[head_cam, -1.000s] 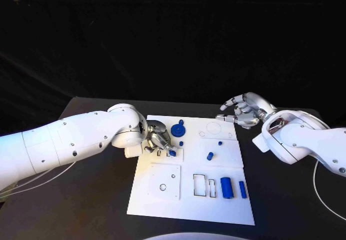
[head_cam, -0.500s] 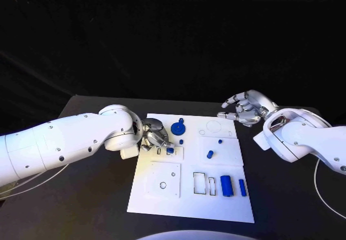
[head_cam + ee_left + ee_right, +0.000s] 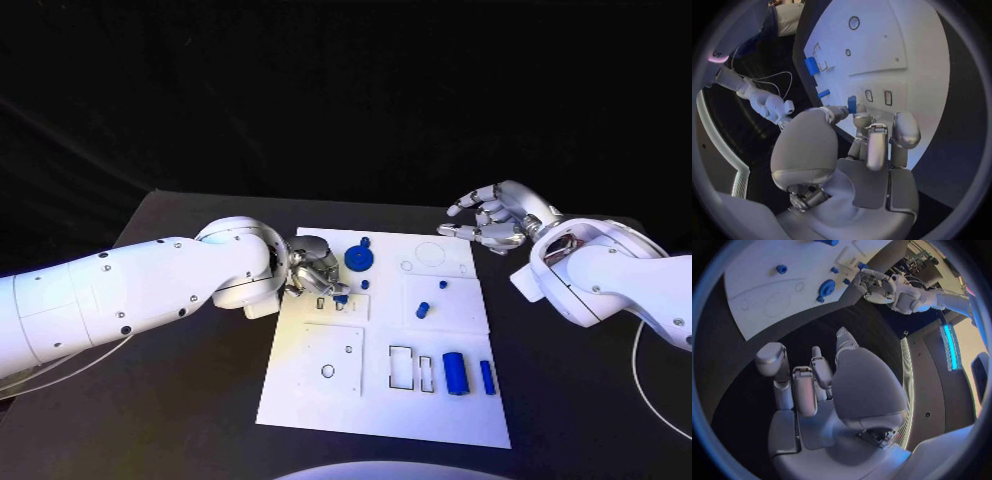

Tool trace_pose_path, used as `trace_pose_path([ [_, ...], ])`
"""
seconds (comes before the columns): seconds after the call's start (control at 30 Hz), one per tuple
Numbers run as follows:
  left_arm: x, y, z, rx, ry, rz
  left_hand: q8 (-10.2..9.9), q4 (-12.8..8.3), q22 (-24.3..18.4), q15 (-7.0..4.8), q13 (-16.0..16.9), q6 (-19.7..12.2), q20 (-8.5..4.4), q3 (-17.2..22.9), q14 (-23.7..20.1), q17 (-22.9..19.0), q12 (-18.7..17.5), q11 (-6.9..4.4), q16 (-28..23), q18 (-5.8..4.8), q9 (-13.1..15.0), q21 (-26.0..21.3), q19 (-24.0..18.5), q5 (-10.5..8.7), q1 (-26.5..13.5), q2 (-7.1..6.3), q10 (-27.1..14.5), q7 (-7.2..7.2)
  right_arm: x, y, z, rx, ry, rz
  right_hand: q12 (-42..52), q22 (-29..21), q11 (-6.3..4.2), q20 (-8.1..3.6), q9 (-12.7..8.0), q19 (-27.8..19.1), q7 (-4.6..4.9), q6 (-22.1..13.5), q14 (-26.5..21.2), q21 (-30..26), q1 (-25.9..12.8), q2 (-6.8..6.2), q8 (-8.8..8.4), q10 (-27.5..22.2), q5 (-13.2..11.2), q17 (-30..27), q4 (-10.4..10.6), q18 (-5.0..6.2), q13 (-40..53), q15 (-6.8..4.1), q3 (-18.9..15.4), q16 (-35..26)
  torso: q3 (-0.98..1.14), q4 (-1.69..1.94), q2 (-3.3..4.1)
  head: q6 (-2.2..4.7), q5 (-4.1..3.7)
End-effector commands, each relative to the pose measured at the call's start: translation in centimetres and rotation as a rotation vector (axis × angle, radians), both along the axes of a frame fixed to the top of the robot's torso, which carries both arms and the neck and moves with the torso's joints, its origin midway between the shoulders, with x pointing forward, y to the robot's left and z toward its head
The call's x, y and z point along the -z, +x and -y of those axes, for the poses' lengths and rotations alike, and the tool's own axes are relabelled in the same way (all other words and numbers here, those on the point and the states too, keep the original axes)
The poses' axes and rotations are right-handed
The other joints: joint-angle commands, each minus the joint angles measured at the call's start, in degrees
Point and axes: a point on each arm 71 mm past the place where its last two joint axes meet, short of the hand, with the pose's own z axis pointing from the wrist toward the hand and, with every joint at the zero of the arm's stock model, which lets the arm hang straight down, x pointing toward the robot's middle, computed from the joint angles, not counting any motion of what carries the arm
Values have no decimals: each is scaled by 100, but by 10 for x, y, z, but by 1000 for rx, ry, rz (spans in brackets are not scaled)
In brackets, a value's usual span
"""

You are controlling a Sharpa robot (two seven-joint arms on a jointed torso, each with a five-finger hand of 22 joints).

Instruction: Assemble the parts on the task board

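task board (image 3: 378,405): white | parts (image 3: 453,374): blue | table (image 3: 173,400): black | hands' fingers (image 3: 459,231): silver

Left hand (image 3: 310,275) crowds the task board's (image 3: 378,415) far-left slots, pinching a small blue part (image 3: 342,296). Right hand (image 3: 498,222) hangs off the far-right corner, fingers partly curled. Between them, open board, with only the low blue disc (image 3: 359,261) and peg (image 3: 421,310) in the way.

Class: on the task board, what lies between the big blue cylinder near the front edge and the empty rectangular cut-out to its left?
In the head view, a narrow white-framed slot lies between the blue cylinder and the rectangular cut-out.
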Motion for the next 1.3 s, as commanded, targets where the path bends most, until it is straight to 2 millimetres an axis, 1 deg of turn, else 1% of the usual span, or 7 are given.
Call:
trace_pose_path([
  [0.03, -1, 1, 2, 7, 33, 59, -14, -1198, 21, -25, 33, 68, -6, 1206, 362, 633, 47, -5, 28, -70, 12, 34, 50, 36, -15, -49, 56, -10, 0, 0, -1, -4, 1, 7, -2, -9, -23, -6, 7, -12, -34, 13, 328, -35, -3, 38, 34, -4, -6, 272, 2, 107, -7, -2, 9, -39, 1, -5, 6, 4, 6],
  [0.43, 5, 1, 6, 2, 107, 62, -34, -1253, 194, -71, 198, 211, -41, 1338, 402, 723, 137, -55, 65, -103, 15, 117, 190, 203, -126, -149, 262, -59, 0, 0, -1, -3, 2, 9, 0, -11, -24, -8, 8, -11, -35, 10, 327, -41, -12, 51, 41, 0, -8, 267, 4, 108, -8, -3, 9, -43, 0, -2, 15, -17, 7],
  [0.67, 7, 2, 7, 10, 131, 64, -39, -1267, 207, -79, 207, 236, -50, 1364, 403, 720, 138, -63, 63, -106, 17, 124, 202, 263, -156, -163, 285, -68, 0, -1, -1, -3, 3, 9, -6, -14, -25, -10, 9, -11, -36, 8, 327, -47, -15, 56, 46, -3, -9, 263, 2, 108, -17, -4, 8, -45, -2, -9, 13, -30, 6],
  [0.9, 8, 2, 8, 14, 145, 75, -42, -1275, 219, -83, 220, 248, -54, 1375, 404, 722, 143, -67, 64, -108, 19, 130, 213, 300, -173, -172, 301, -72, -1, -1, -1, -3, 4, 10, -6, -14, -25, -10, 9, -11, -36, 8, 327, -47, -15, 56, 46, -3, -9, 263, 2, 108, -17, -4, 8, -45, -3, -2, 14, -36, 4],
  [1.13, 10, 2, 10, 22, 154, 71, -44, -1288, 242, -90, 246, 266, -61, 1390, 405, 723, 156, -73, 63, -113, 24, 141, 231, 358, -199, -182, 328, -79, -1, -1, -1, -5, 4, 10, -6, -14, -25, -10, 9, -11, -36, 8, 327, -47, -15, 56, 46, -3, -9, 263, 2, 108, -17, -4, 8, -45, -6, -8, 19, -49, 9],
  [1.3, 12, 1, 11, 29, 161, 64, -44, -1294, 254, -92, 252, 273, -64, 1395, 405, 723, 159, -76, 63, -115, 27, 146, 241, 383, -211, -187, 336, -81, -1, -1, -2, -6, 4, 10, -6, -14, -25, -10, 9, -11, -36, 8, 327, -47, -15, 56, 46, -3, -9, 263, 2, 108, -17, -4, 8, -45, -2, -2, 17, -67, 4],
])
